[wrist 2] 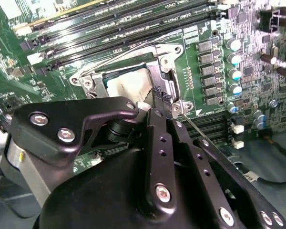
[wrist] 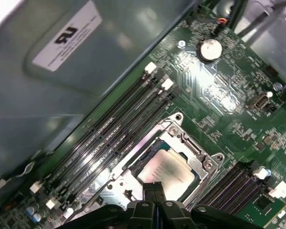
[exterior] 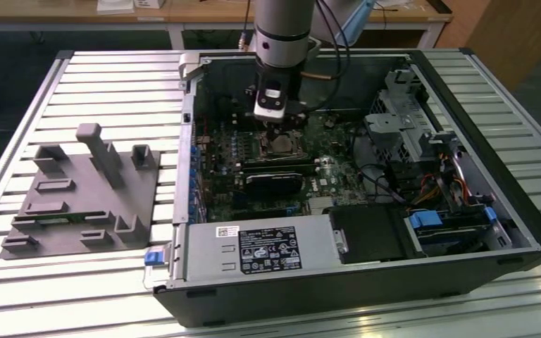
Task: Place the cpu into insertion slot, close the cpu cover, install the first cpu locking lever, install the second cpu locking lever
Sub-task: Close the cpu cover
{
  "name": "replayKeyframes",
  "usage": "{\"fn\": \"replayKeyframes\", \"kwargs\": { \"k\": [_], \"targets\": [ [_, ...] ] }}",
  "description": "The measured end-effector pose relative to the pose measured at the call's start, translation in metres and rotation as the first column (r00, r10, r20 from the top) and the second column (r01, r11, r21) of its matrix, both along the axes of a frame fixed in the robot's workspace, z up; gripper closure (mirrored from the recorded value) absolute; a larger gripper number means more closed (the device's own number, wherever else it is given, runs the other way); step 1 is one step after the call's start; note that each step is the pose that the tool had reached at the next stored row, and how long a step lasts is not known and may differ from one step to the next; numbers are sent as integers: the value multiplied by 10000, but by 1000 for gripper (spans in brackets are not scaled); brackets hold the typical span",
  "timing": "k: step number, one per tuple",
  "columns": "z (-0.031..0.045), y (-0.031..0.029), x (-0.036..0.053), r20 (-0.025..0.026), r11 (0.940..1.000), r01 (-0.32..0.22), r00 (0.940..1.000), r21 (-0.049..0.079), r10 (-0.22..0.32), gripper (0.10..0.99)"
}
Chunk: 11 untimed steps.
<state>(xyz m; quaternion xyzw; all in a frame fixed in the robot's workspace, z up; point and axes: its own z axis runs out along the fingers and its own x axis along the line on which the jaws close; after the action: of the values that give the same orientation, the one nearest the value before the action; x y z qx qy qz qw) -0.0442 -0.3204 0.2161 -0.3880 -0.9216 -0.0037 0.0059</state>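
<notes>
In the exterior view my gripper (exterior: pixel 280 128) hangs inside the open computer case, right above the insertion slot (exterior: pixel 278 144) on the green board. Both wrist views show the cpu (wrist: pixel 167 169) (wrist 2: pixel 126 83) lying in the slot, silvery-grey top up. The cpu cover (wrist: pixel 200 155) (wrist 2: pixel 164 64) lies flat over it, framing the chip. My gripper (wrist: pixel 155 187) (wrist 2: pixel 158 93) is shut, with nothing seen between the fingertips, which sit at the socket's edge. A thin wire locking lever (wrist 2: pixel 114 56) runs along one side of the socket and another wire lever (wrist 2: pixel 200 131) passes beside my fingers.
Long black memory slots (wrist: pixel 119 119) run beside the socket. The case wall (wrist: pixel 62 95) rises close by. A grey fixture block (exterior: pixel 82 193) stands on the slatted table at the exterior view's left. Power supply (exterior: pixel 265 246), drive cage (exterior: pixel 397 130) and cables (exterior: pixel 435 186) crowd the case.
</notes>
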Motion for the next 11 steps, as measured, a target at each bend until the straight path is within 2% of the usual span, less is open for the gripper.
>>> {"fn": "replayKeyframes", "kwargs": {
  "k": [6,11],
  "targets": [
    [-1,0,-2,7,9984,-558,9984,2,558,980],
    [-11,0,-2,24,9916,-1291,9916,-1,1291,980]
  ]
}}
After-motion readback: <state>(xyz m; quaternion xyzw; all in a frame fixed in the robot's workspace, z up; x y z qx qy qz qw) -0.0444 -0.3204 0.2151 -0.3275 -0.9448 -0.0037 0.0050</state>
